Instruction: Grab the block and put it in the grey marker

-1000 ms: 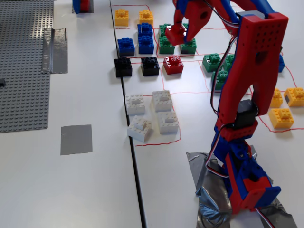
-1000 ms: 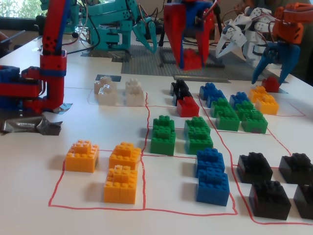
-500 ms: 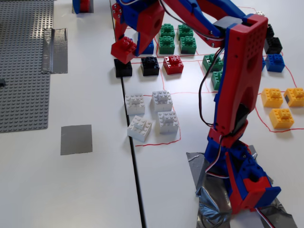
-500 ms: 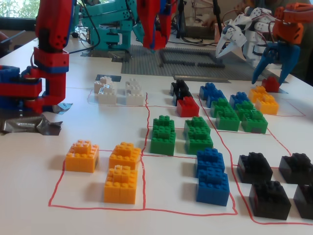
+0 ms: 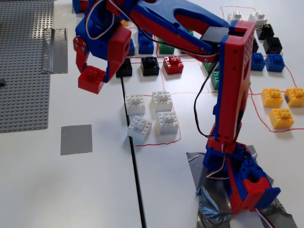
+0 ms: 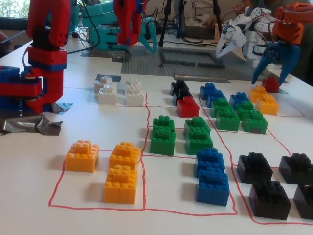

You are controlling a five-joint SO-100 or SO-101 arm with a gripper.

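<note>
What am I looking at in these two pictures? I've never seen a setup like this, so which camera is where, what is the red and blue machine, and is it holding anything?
The machine is a small red and blue robot arm bolted to a white table over crumpled silver tape. One fixed view looks down from above; the other stands low at the table's far side, looking across the bricks.

From above, the arm reaches left, and its two-finger gripper is shut on the block, a red studded toy brick, held in the air. Below it in that view lies the grey marker, a flat square of grey tape, with nothing on it.

Across the table, red pen outlines hold bricks grouped by colour: white bricks, green bricks, orange bricks, also blue and black. Another red brick sits on the table. A large grey studded baseplate lies at the left.
</note>
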